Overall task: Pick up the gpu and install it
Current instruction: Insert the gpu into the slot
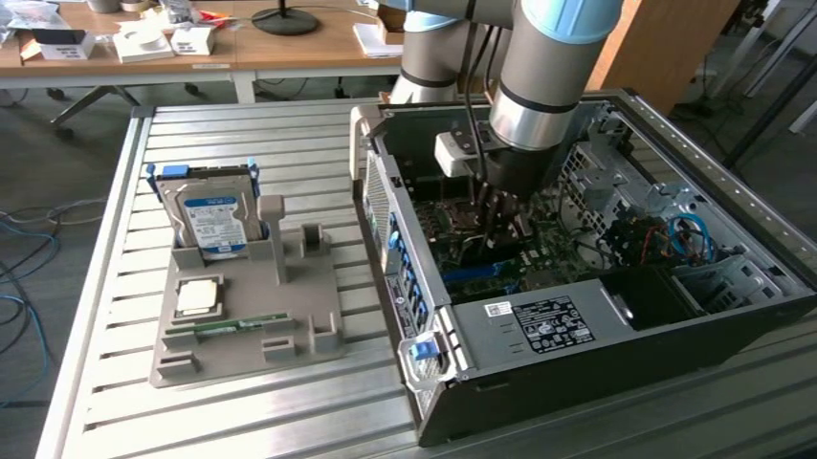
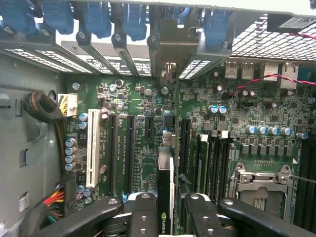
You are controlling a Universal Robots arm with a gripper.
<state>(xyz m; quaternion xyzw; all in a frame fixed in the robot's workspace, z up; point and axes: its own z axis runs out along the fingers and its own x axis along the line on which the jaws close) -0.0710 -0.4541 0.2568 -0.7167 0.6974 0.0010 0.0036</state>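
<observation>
Nearest the wrist camera, the gripper (image 2: 165, 219) was seen partly closed, its dark fingers (image 2: 143, 215) clamped on either side of the gpu (image 2: 166, 173). The card was held edge-on and upright over the green motherboard (image 2: 148, 113) inside the open computer case (image 1: 537, 330). Its lower edge was lined up between the two long black expansion slots (image 2: 122, 148) and the upright memory sticks (image 2: 203, 163); whether its edge connector had entered a slot could not be told. The step in hand was judged to be the seating of the card. It would be done well if the board were kept vertical and parallel to its slot and pressed straight down with even force along its length. The end bracket would need to be guided into the rear opening beneath the blue latches (image 2: 133, 19) without neighbouring parts being scraped. Beyond the case, on the slatted tabletop (image 1: 102, 382), a grey tray (image 1: 294, 296) was seen with a hard drive (image 1: 214, 220) stood in it.
</observation>
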